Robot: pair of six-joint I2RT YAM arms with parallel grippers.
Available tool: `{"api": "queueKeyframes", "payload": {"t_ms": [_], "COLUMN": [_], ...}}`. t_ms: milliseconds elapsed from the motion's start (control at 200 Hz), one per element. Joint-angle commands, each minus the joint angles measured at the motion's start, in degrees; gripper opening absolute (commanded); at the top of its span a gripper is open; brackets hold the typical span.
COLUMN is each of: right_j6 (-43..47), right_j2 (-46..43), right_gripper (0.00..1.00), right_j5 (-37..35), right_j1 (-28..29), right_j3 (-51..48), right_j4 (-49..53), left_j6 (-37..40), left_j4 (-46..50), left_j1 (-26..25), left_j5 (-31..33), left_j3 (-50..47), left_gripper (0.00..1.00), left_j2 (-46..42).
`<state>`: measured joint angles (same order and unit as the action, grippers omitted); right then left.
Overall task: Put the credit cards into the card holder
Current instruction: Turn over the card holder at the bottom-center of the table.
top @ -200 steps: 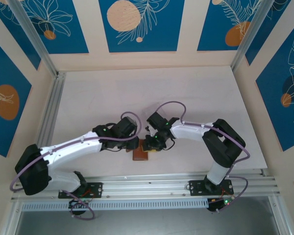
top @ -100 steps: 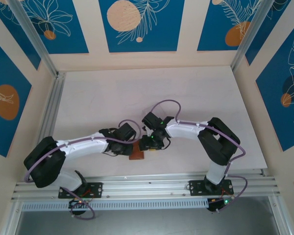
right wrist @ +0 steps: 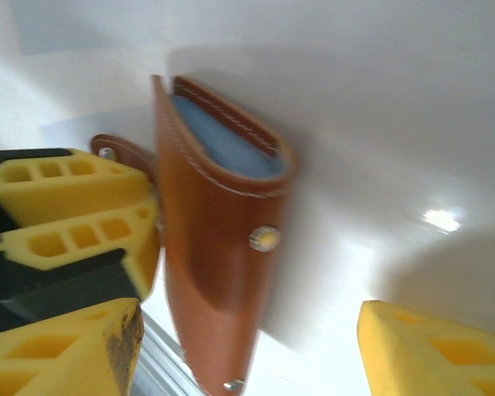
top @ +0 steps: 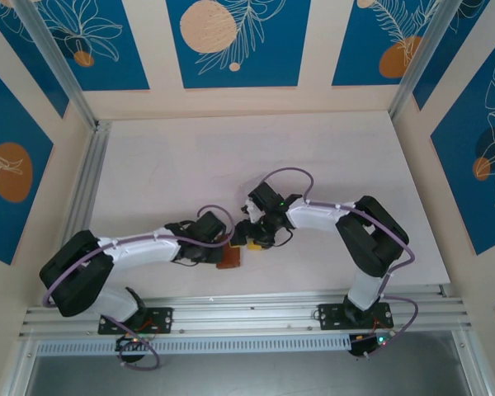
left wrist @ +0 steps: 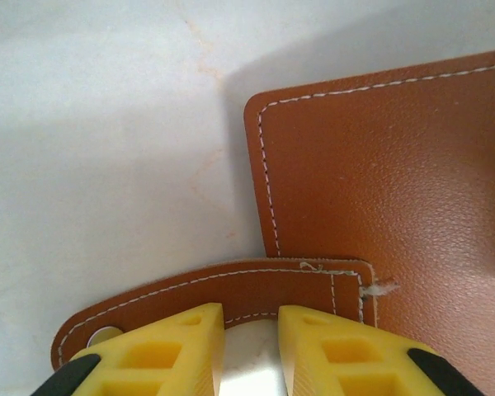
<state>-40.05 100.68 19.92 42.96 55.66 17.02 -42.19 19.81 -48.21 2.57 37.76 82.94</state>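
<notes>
The card holder (top: 228, 259), a small brown leather wallet, lies near the table's front edge between both grippers. In the right wrist view the card holder (right wrist: 219, 272) stands on edge, its mouth gaping on a blue-grey lining (right wrist: 223, 140). No credit cards are visible. My right gripper (right wrist: 247, 351) is wide open, with the holder nearer its left finger. My left gripper (left wrist: 250, 342) has its yellow fingertips (left wrist: 173, 346) a narrow gap apart over the tab clasp (left wrist: 231, 289). Bare table shows in that gap. The tab lies flat across the tips, not between them.
An aluminium rail (top: 256, 309) runs along the table's near edge just in front of the holder, and another rail (top: 87, 190) lines the left side. The pale table (top: 256, 157) stretches away to the back wall. The two grippers (top: 238, 245) crowd close together.
My right gripper's jaws have spread much wider. The left arm has pulled back and lower on the left, and the holder has shifted slightly left with it.
</notes>
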Motion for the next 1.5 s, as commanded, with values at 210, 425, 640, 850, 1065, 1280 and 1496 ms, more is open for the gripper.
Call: {"api": "queueKeyframes", "payload": {"t_ms": [210,425,640,850,1065,1280,1496], "right_j6": [-4.65,0.52,1.19,-3.96,-4.49,-2.48,-6.65], "right_j2": [4.45,-10.66,-17.16,-12.16,3.41,16.38,10.28], "right_gripper": [0.2,0.0,0.0,0.0,0.12,0.08,0.0], "right_j5": [8.38,-13.11,-44.18,-56.21,-52.65,-51.15,-61.14], "right_j1": [2.58,-1.21,-2.02,3.36,11.98,17.77,16.61], "right_j3": [-0.17,-0.79,5.87,10.56,17.93,30.89,30.29], "right_j4": [-7.43,14.99,44.74,56.53,52.42,51.36,61.8], "left_j6": [-2.62,-1.82,-0.15,-1.13,-2.16,-3.5,-3.64], "left_j4": [-2.83,2.59,7.65,7.21,11.59,16.47,18.59], "left_j1": [0.47,2.0,3.6,3.68,3.67,5.04,6.67], "left_j5": [-1.86,-0.23,1.66,0.57,3.53,6.17,6.62], "left_j3": [-5.32,-5.7,-5.85,-6.34,-5.53,-5.83,-7.2], "left_gripper": [0.24,0.37,0.38,0.37,0.37,0.36,0.37], "left_j2": [1.73,-10.06,-15.74,-16.88,-21.92,-27.72,-31.65]}}
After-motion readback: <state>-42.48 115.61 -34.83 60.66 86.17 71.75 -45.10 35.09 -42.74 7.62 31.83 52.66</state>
